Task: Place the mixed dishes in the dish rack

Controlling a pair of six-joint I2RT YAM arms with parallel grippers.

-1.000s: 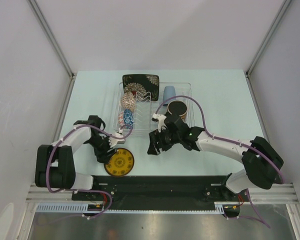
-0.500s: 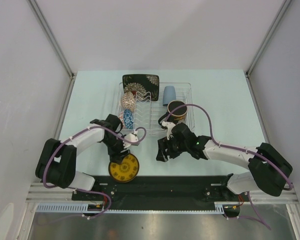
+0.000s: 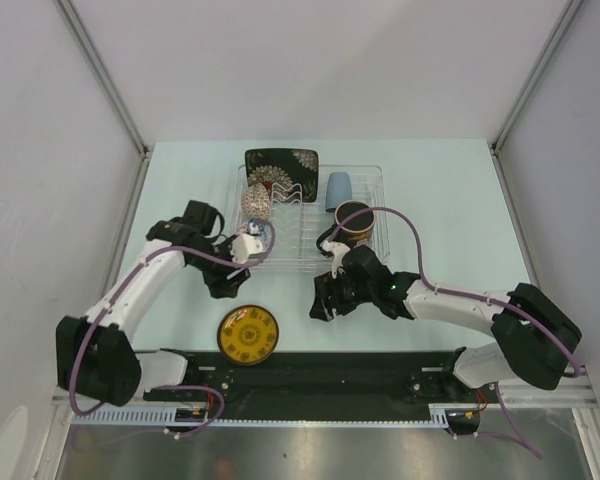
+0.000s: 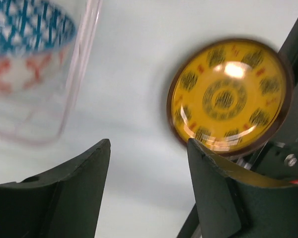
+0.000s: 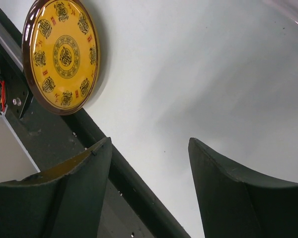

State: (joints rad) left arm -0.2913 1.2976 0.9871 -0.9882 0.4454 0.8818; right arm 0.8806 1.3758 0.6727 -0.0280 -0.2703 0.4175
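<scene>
Saucer (image 3: 248, 334), round and shiny yellow with a dark rim, lies flat on the table (image 3: 440, 200) near the front, outside the white wire dish rack (image 3: 292, 252). Only the top view shows the dark mug (image 3: 355, 222) in the rack. Wrist views show the left gripper (image 4: 149, 148) and right gripper (image 5: 150, 144) both spread apart, holding nothing.

The round glossy yellow saucer (image 3: 248, 334), ahead of the black-fingered left gripper (image 4: 149, 144), carries dark medallions ringing a central one, small red marks and a dark brown rim. Above that gripper's left finger, a blurred whitish dish (image 4: 25, 44) shows blue lattice and red crosses. The square plate (image 3: 281, 163) is black with pale floral fans
</scene>
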